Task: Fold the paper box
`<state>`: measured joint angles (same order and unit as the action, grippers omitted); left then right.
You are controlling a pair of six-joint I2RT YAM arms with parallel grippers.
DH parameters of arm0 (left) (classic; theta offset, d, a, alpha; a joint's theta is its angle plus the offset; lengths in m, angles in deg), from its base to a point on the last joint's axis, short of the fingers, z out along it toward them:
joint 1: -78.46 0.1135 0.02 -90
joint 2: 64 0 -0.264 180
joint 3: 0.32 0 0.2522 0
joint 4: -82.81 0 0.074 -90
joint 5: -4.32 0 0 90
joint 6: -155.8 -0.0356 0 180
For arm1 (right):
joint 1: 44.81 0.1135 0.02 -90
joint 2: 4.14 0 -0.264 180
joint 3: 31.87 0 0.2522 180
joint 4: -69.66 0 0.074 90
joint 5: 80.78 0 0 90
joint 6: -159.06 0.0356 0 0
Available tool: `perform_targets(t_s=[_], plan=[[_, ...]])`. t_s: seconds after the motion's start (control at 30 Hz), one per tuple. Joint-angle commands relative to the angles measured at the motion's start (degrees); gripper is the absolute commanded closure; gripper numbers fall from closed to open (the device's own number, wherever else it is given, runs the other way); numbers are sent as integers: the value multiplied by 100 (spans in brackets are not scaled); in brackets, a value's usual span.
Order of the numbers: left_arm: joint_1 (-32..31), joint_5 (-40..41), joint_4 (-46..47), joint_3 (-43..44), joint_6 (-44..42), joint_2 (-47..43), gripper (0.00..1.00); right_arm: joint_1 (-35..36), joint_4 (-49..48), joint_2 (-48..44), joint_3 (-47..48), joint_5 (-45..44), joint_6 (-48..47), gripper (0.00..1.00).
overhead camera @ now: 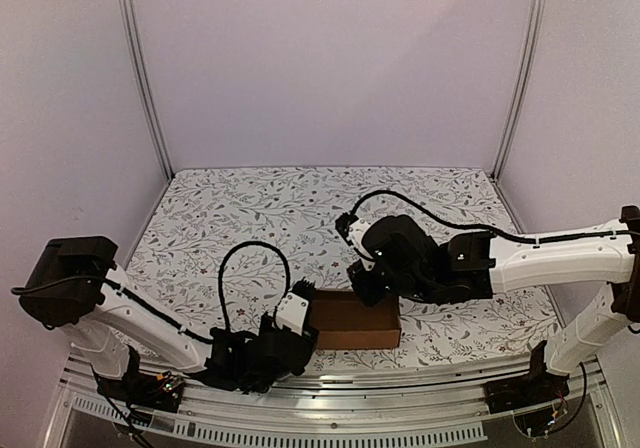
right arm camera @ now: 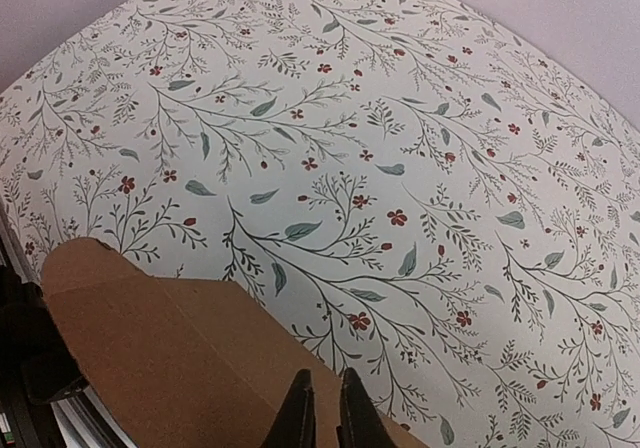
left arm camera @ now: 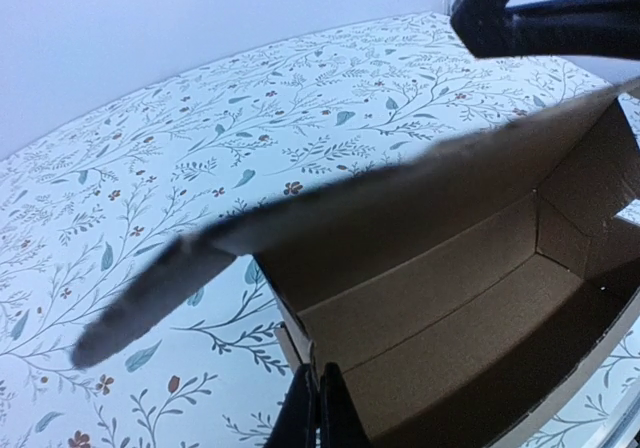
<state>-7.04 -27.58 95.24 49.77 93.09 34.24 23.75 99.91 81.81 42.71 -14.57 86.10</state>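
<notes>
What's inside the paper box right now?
The paper box shows only its bare cardboard floor and walls, with nothing seen in it. Its raised flap hides the upper back wall, and the near side is too dark to tell.

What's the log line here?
paper box: open, lid up | left pincer: shut on end wall | right pincer: at lid flap, grip unclear

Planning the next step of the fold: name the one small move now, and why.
Probably ease the right end effector down and toward the near side, swinging the lid flap over the paper box. The flap stands raised, the inside is open, and the left end effector looks clamped on the box's end wall, bracing it. Whether the right one grips the flap is unclear.
</notes>
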Motion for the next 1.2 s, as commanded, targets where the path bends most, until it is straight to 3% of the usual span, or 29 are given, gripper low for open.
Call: perform_targets(t_s=[0.0,0.27,0.43,0.7,1.0,1.17], plan=[[70,34,-334,70,241,156,97,-40,-149,209,167,105,190,91],[51,-314,-168,-148,337,-181,66,-39,-168,381,70,178,324,95],[-41,-645,-503,-259,597,-556,54,-36,-316,523,-45,305,461,96],[-259,-1275,-1234,-712,1016,-1821,46,-29,-495,700,-239,393,612,99],[-387,-2095,-1633,-1058,778,-3204,49,64,-698,908,-527,302,719,100],[-394,-2073,-1768,-1183,714,-3845,50,132,-759,980,-646,245,757,100]])
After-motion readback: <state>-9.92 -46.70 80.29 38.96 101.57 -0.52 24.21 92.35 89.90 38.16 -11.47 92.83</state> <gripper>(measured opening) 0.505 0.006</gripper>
